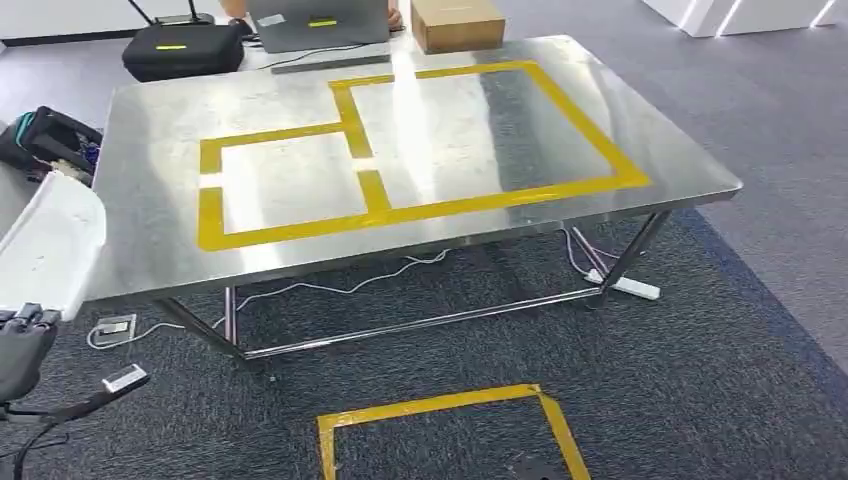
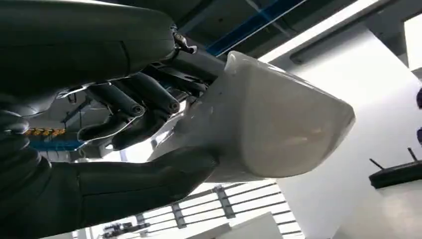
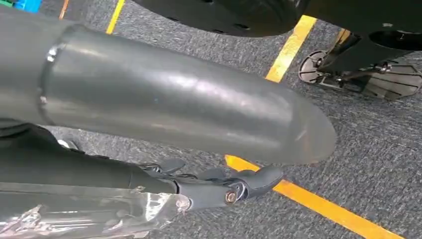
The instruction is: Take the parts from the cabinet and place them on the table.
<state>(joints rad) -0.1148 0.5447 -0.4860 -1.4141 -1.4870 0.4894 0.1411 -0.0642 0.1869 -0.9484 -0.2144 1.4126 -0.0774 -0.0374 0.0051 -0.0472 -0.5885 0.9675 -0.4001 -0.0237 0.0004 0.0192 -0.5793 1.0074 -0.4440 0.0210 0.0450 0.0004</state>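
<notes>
My left hand is at the left edge of the head view and holds a white rounded part, which stands just off the steel table's left corner. In the left wrist view the dark fingers and the thumb clasp the same white part from both sides. Yellow tape marks two adjoining rectangles on the tabletop. My right hand hangs low over the carpet, with its thick grey thumb and dark fingers stretched out and nothing between them.
A cardboard box, a laptop and a black case sit along the table's far edge. A black bag lies left of the table. A power strip and cables lie under it. A yellow tape square marks the carpet.
</notes>
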